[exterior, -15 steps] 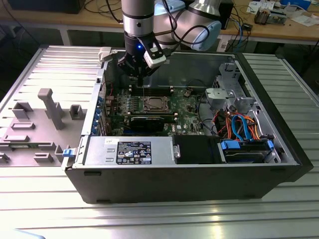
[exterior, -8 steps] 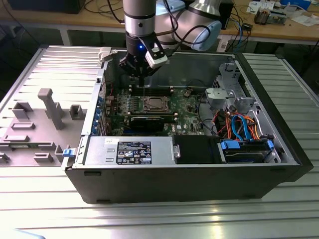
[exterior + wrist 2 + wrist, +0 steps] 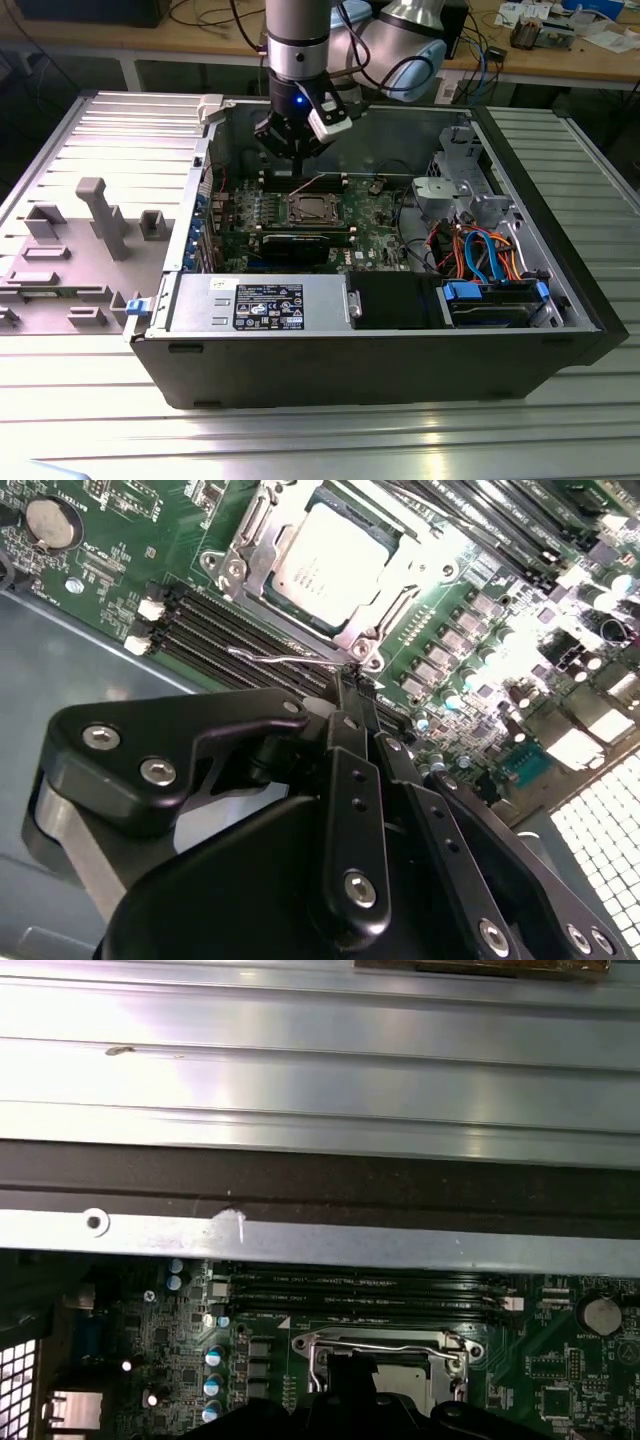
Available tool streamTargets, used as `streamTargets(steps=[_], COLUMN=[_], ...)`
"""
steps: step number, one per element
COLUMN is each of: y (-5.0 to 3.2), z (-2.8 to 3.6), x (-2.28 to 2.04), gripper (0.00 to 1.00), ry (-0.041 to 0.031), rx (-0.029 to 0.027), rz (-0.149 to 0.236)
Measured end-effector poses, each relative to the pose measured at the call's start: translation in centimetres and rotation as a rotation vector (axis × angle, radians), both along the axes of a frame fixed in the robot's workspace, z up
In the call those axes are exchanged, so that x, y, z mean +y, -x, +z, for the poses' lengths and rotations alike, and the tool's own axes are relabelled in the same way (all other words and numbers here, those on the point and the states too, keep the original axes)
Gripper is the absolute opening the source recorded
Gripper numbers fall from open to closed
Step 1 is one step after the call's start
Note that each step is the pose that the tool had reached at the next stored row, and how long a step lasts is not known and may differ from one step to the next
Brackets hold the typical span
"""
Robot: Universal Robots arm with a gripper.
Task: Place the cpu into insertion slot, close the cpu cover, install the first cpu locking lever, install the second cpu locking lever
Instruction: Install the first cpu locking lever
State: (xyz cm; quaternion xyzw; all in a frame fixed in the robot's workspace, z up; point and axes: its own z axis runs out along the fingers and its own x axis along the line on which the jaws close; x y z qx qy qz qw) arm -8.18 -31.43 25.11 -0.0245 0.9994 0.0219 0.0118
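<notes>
The cpu [image 3: 330, 565] sits in the insertion slot [image 3: 245, 575], the cpu cover [image 3: 385, 605] closed over it. The gripper [image 3: 345, 685], jaws clenched empty, hovers beside a locking lever [image 3: 280, 658]. Misalignment could let the lever slip free.

Robot arm [image 3: 297, 35]: cylindrical grey-silver wrist segment with a black band and a small lit blue light. End effector [image 3: 352, 695]: matte black linkage plates fastened with silver round-head screws, narrow black fingers [image 3: 350, 742], and a silver-grey cylindrical body behind the links.
</notes>
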Motion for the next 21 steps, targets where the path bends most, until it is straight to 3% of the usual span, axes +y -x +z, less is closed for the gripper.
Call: streamTargets(steps=[3, 4, 17, 18, 20, 21], y=[-0.20, -0.45, -0.49, -0.50, -0.52, -0.56], z=[-0.37, -0.78, -0.79, -0.81, -1.04, -1.15], x=[-0.19, -0.19, -0.20, -0.20, -0.19, -0.19], gripper=[0.11, 0.11, 0.11, 0.11, 0.11, 0.11], ry=[-0.0105, -0.0109, -0.0122, -0.0137, -0.0239, -0.0240], rx=[-0.0001, -0.0001, 0.0000, 0.0000, -0.0001, 0.0001], rz=[-0.012, -0.014, -0.014, -0.015, -0.015, -0.016])
